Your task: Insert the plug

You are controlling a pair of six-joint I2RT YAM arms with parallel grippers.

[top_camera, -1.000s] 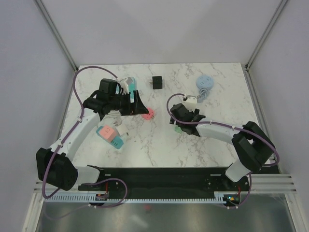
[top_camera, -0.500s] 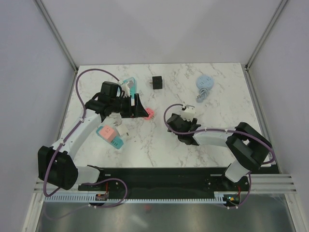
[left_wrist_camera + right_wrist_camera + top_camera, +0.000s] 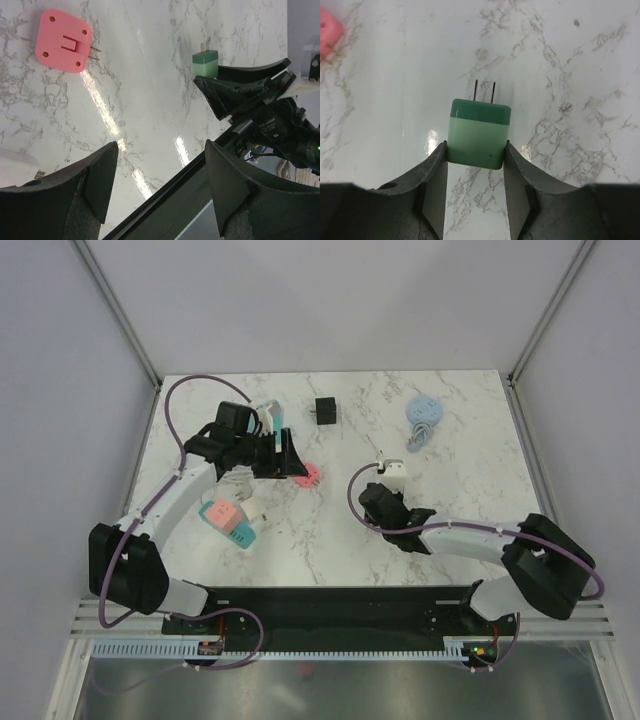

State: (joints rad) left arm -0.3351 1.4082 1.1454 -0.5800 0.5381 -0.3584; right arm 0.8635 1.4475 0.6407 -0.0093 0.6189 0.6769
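A green plug lies on the marble table with its two prongs pointing away. My right gripper is shut on it, one finger pressed against each side. From above, the right gripper hides the plug. The left wrist view shows the same green plug between the right arm's black fingers. My left gripper hovers over a pink plug, open with nothing between its fingers. A pink and teal power strip lies at the near left.
A black adapter sits at the back centre. A light blue coiled cable lies at the back right. The pink plug lies flat with its prongs sideways. White walls enclose the table.
My right gripper has slid nearer along the table and its jaws have closed onto the green plug. My left gripper has shifted slightly right and narrowed a little.
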